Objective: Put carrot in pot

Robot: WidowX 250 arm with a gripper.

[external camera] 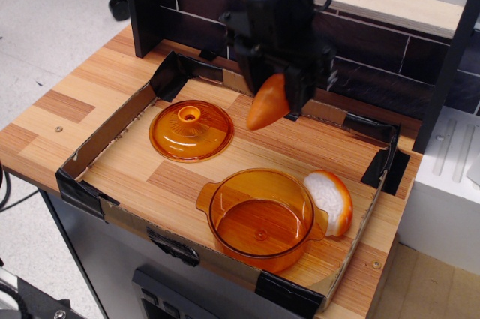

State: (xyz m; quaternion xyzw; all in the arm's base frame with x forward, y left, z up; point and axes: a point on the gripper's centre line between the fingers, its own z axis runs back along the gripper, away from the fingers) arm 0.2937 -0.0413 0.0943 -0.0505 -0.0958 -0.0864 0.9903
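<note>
The carrot [268,103] is a smooth orange cone, tip pointing down-left, held in the air above the middle of the tray. My gripper [274,95] is shut on the carrot's thick end, with black fingers on either side. The pot [259,218] is a round transparent amber pot with two small side handles, standing open and empty at the tray's front, below and in front of the carrot.
An amber domed lid [190,130] with a knob lies at the tray's left. An oval orange toy with a bumpy white face [331,200] leans against the pot's right side. A low cardboard tray wall [105,135] with black taped corners surrounds everything. A dark brick backdrop stands behind.
</note>
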